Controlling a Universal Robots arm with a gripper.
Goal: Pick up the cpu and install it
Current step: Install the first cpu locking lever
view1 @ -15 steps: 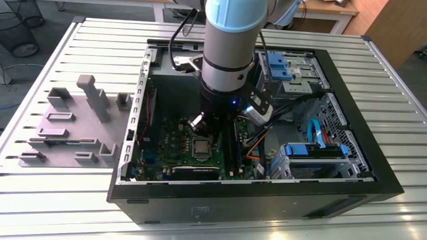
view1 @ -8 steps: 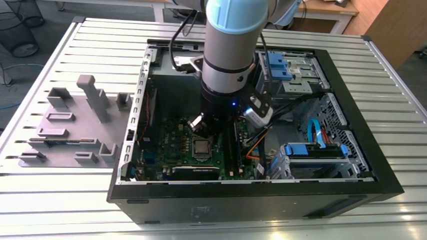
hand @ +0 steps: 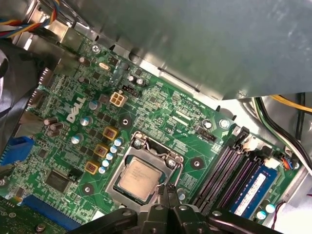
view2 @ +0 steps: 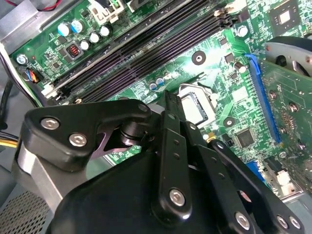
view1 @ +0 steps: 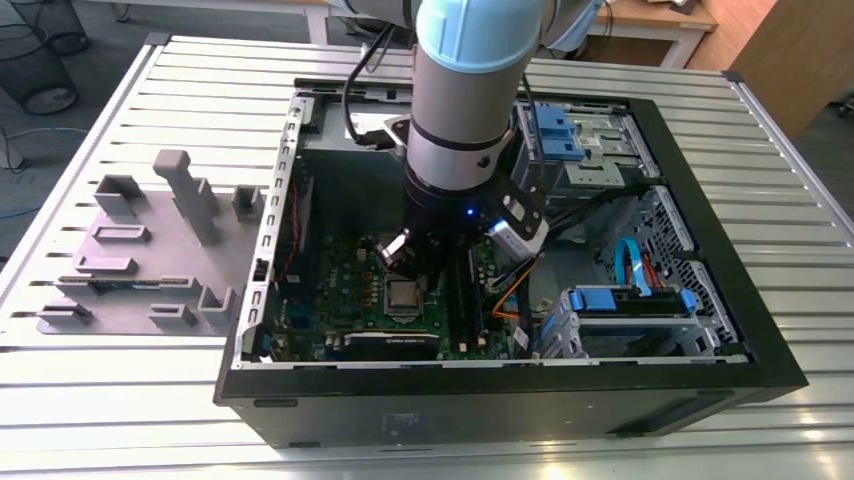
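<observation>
One small flat square cpu (hand: 138, 178) with a silver-grey metal top lies seated in the one hinged silver metal socket frame (hand: 127, 154) on the green motherboard (hand: 161, 105); the exterior view shows it too (view1: 403, 294). The one black gripper (hand: 166, 191) hangs just above the socket's edge, its two fingers (hand: 171, 194) pressed together, clenched on nothing. Beside the socket run four long black memory slots (view2: 146, 46). Outside the open black computer case (view1: 694, 340), towards the exterior view's left, stand matte grey plastic fixture blocks (view1: 147, 250)
</observation>
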